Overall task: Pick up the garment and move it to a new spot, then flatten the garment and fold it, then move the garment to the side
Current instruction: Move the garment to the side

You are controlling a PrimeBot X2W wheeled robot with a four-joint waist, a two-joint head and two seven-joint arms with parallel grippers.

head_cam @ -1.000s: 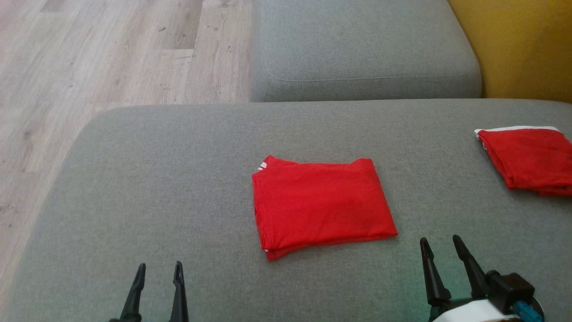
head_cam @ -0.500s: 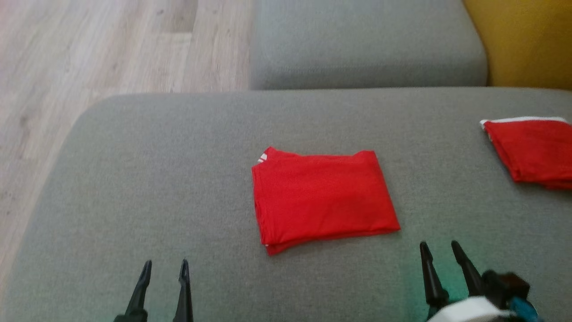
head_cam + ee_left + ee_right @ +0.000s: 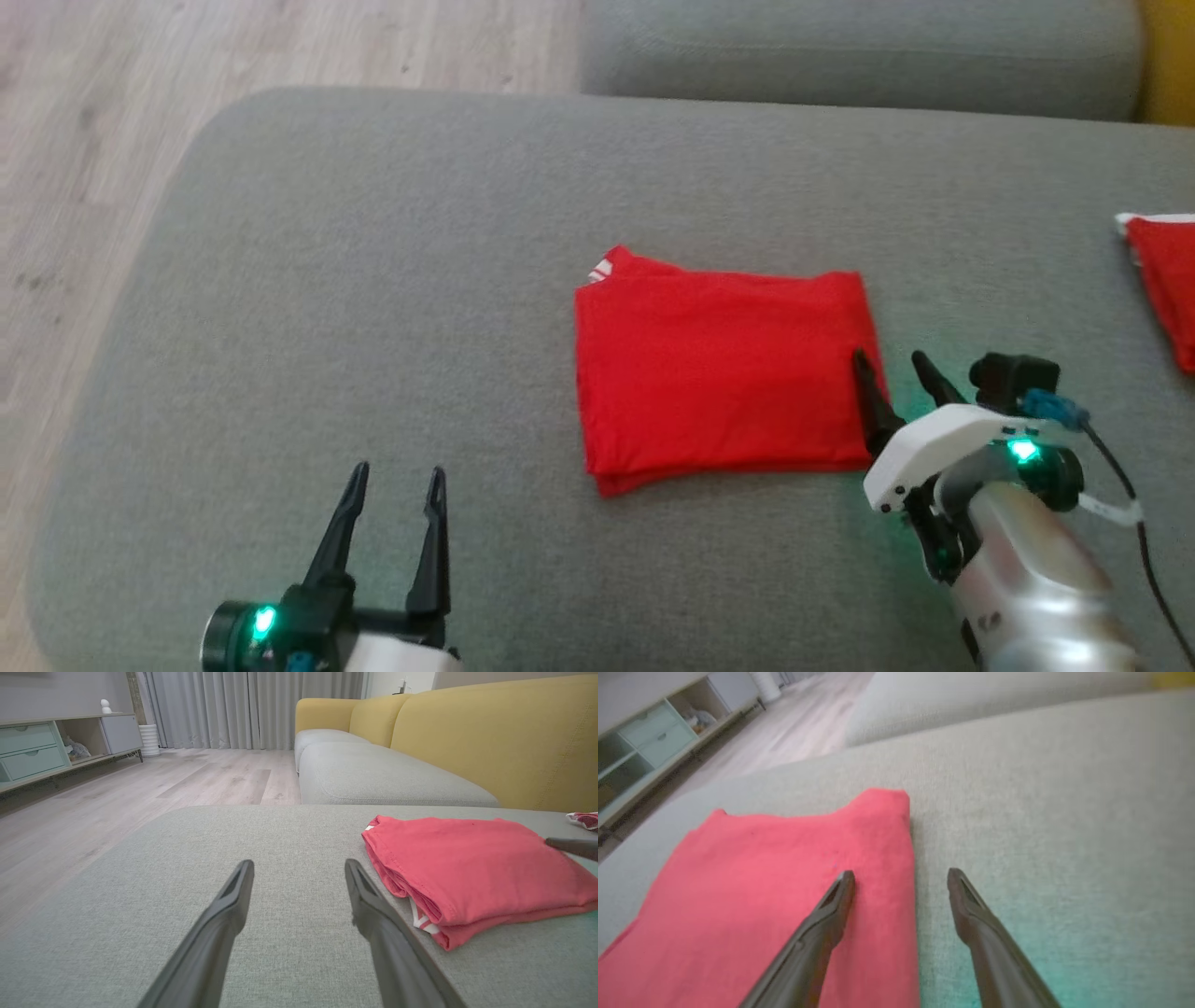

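A red garment, folded into a neat rectangle, lies flat near the middle of a wide gray sofa cushion. A bit of white striped trim peeks out at its far left corner. The right gripper is at the garment's right edge, its two dark fingers spread apart and holding nothing. One finger is over the red cloth and the other over the bare cushion just beside it, so the edge runs between them. Whether either fingertip touches the cloth cannot be told. The left gripper is low over the cushion's front left, well apart from the garment, its fingers also spread wide and empty. A second folded red cloth with a white edge lies at the cushion's far right. Beyond the cushion is another gray seat, with pale wooden floor to the left. The left wrist view shows a yellow sofa back, gray curtains and a low cabinet with pale green drawers.
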